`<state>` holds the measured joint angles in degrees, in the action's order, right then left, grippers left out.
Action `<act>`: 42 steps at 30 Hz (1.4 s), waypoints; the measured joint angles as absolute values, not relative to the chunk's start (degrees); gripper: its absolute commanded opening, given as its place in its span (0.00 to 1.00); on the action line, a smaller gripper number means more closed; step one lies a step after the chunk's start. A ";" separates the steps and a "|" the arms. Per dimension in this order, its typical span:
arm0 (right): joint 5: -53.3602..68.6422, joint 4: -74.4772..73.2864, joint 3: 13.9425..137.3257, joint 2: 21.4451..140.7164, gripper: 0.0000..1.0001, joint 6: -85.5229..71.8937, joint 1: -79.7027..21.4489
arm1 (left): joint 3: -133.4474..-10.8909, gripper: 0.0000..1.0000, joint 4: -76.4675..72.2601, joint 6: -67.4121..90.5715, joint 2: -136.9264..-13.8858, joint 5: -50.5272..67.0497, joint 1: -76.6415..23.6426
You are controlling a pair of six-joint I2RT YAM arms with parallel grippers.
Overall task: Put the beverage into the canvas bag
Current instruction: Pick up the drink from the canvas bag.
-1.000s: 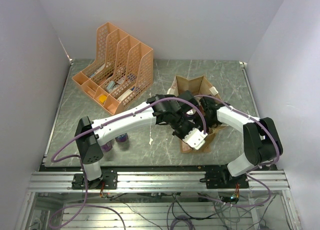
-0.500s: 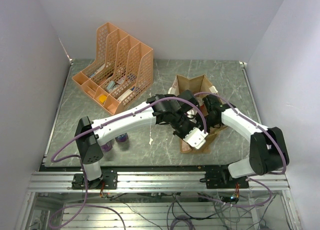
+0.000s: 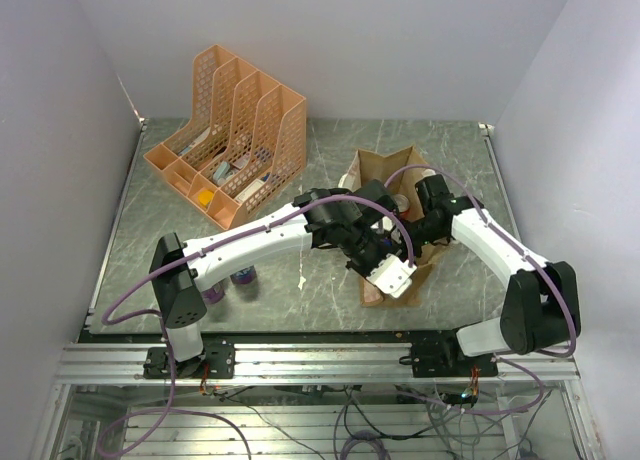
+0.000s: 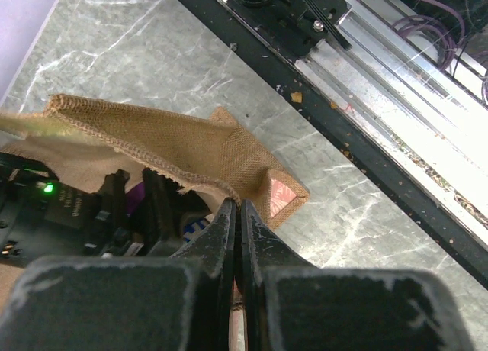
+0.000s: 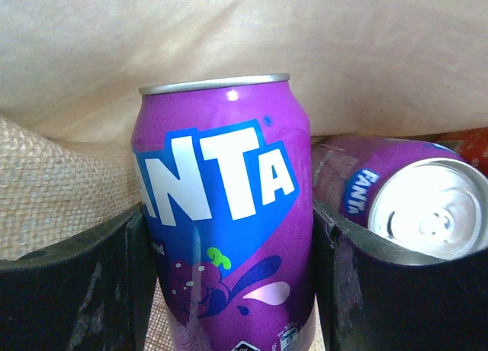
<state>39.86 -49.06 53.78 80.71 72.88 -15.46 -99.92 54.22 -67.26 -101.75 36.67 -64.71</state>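
The canvas bag (image 3: pixel 377 169) lies right of the table's middle, its mouth held apart. My left gripper (image 3: pixel 388 280) is shut on the bag's burlap rim (image 4: pixel 191 141), its tips (image 4: pixel 238 210) pinched on the edge by the pink-panelled corner. A purple Fanta can, the beverage (image 5: pixel 221 191), stands upright inside the bag against its pale lining (image 5: pixel 267 53). My right gripper (image 5: pixel 229 244) is shut on the can, one black finger on each side. From above, the right gripper (image 3: pixel 418 225) reaches into the bag and the can is hidden.
A second purple can (image 5: pixel 404 198) lies on its side in the bag, right of the held one. Two more cans (image 3: pixel 243 275) stand by the left arm's base. An orange mesh file organiser (image 3: pixel 230 130) sits at the back left. Grey walls close in both sides.
My right arm has stretched out, its elbow swinging to the right and its wrist moving farther back over the bag. The left arm and the bag have stayed put.
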 measured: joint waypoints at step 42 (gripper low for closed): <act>42.48 -21.76 69.01 73.76 0.00 21.23 -7.84 | -111.61 0.96 52.23 -55.11 -98.91 31.79 -55.92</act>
